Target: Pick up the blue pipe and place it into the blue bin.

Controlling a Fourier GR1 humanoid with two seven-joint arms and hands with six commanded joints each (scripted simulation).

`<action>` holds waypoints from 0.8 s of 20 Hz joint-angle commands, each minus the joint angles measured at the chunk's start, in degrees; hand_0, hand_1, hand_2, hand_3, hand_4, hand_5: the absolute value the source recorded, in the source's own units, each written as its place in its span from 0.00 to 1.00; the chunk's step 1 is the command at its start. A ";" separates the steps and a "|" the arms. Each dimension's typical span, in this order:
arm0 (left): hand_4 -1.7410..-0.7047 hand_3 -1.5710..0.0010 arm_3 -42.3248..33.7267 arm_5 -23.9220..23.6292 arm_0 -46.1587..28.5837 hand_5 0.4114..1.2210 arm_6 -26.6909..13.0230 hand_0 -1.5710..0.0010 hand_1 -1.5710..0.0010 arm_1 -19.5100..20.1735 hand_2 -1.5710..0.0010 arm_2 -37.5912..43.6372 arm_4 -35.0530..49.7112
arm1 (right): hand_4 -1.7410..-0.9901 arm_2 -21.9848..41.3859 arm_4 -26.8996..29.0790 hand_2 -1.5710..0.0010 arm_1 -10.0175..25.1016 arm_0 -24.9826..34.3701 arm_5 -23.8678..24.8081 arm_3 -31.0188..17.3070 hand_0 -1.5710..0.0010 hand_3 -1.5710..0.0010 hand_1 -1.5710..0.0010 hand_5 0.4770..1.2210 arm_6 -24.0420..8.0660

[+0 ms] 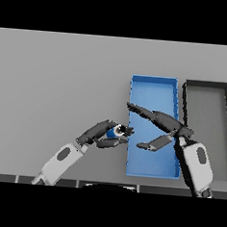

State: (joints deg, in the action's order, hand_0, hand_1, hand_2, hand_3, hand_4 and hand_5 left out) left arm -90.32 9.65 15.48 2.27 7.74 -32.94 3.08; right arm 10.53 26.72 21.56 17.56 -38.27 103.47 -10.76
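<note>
Head view looks down on the grey worktop (55,77), and the action is right at the near centre. Left hand (104,134) reaches in from the lower left on its white and grey arm, dark fingers curled above and thumb tucked below, and it has the blue pipe (117,131) pinched between them. Only the round end of the pipe and part of its blue side show, the end a pale ring with a dark centre, peeking out past the fingers. It sits just outside the left wall of the blue bin (154,92), level with the bin's near half, and whether it is clear of the worktop or touching it I cannot tell.

Over on the other side, the right hand (160,129) comes up from the lower right and hangs over the blue bin. Its fingers are stretched long and straight, pointing up and left across the bin towards its left wall, with the thumb spread out below them, and it holds nothing. The fingertips of the 2 hands are near each other, with the bin's left wall running between them.

Blue bin itself is a long rectangular tray. Just beside it on the right stands a black bin (208,85) of much the same shape, with a grey floor showing inside.
</note>
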 commanded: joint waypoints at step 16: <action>0.06 0.34 -0.02 4.51 0.78 1.00 -1.96 0.25 0.31 1.75 0.32 0.24 -3.36 | 0.54 9.59 -2.63 0.76 -11.03 16.43 -4.01 -8.26 0.78 0.81 0.76 0.04 -7.36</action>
State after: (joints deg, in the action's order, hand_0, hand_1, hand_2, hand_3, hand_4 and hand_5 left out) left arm -90.33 14.23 16.30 0.29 9.54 -32.67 -0.31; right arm 20.14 24.04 10.50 34.03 -42.31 95.23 -18.25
